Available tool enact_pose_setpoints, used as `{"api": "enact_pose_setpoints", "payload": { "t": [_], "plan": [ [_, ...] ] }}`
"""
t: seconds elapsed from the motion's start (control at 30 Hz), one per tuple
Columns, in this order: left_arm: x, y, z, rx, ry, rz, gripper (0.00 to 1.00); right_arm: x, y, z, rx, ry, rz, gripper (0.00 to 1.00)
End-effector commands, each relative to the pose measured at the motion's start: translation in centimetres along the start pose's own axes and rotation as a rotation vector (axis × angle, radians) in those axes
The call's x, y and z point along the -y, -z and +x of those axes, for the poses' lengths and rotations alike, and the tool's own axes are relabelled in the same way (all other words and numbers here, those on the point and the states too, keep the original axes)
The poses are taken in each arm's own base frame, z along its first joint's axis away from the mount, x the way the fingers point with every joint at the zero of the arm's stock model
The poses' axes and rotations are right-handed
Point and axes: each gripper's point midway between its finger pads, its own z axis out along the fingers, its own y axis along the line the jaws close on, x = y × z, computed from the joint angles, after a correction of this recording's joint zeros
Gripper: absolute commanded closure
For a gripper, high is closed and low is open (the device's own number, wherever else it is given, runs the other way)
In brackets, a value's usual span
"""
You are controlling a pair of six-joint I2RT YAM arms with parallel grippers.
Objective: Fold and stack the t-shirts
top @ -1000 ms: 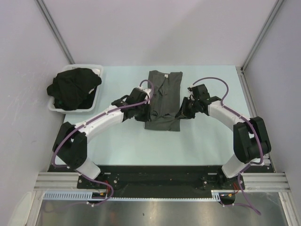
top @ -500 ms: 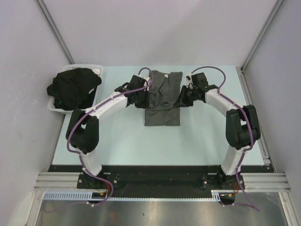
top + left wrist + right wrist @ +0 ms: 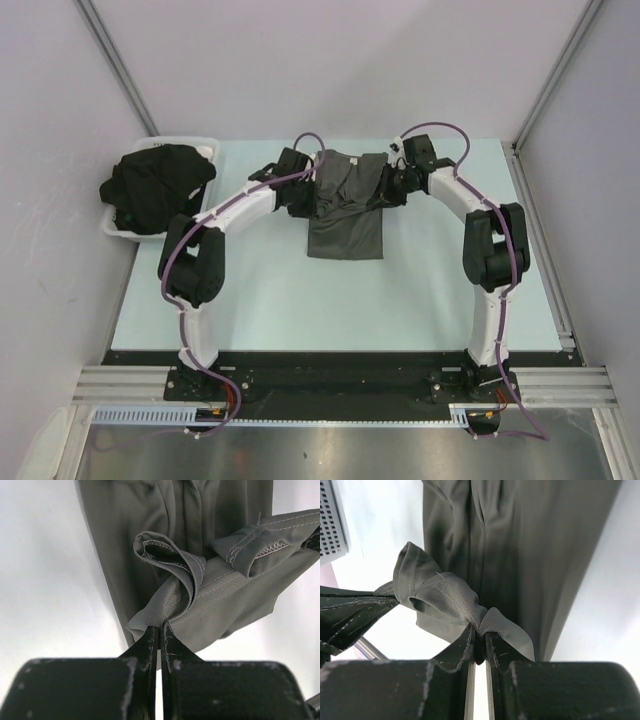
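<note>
A charcoal grey t-shirt (image 3: 346,205) lies lengthwise in the middle of the table, partly folded. My left gripper (image 3: 300,196) is shut on its hem at the left edge; the left wrist view shows the pinched cloth (image 3: 200,600) bunched above the closed fingers. My right gripper (image 3: 390,188) is shut on the hem at the right edge, with the cloth (image 3: 445,600) bunched in the right wrist view. Both hold the hem raised over the shirt's far half. A heap of black t-shirts (image 3: 155,185) fills the tray at the left.
The white plastic tray (image 3: 205,150) stands at the table's far left edge. The light table (image 3: 300,300) runs to grey walls at the back and sides. My two arms arch over the table's middle from the near edge.
Both grippers have carried the shirt's near hem away from me, toward the collar end. The shirt's visible length on the table has shortened as the fold came over.
</note>
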Motion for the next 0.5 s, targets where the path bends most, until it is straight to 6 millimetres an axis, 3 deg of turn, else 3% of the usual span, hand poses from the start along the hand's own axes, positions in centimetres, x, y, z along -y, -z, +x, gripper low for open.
{"api": "enact_pose_setpoints", "payload": {
  "t": [0.0, 0.2, 0.47],
  "plan": [
    [-0.8, 0.2, -3.5, 0.062, -0.007, 0.009, 1.00, -0.5, -0.1, -2.2, 0.014, 0.042, -0.014, 0.88],
    [-2.0, -1.0, -4.9, 0.068, 0.012, 0.008, 1.00, 0.5, -1.8, -2.6, -0.008, 0.027, -0.015, 0.88],
    [-2.4, -3.0, -4.9, 0.056, 0.031, 0.036, 1.00, 1.9, -2.7, -3.5, -0.010, 0.016, -0.010, 0.88]
  ]
}}
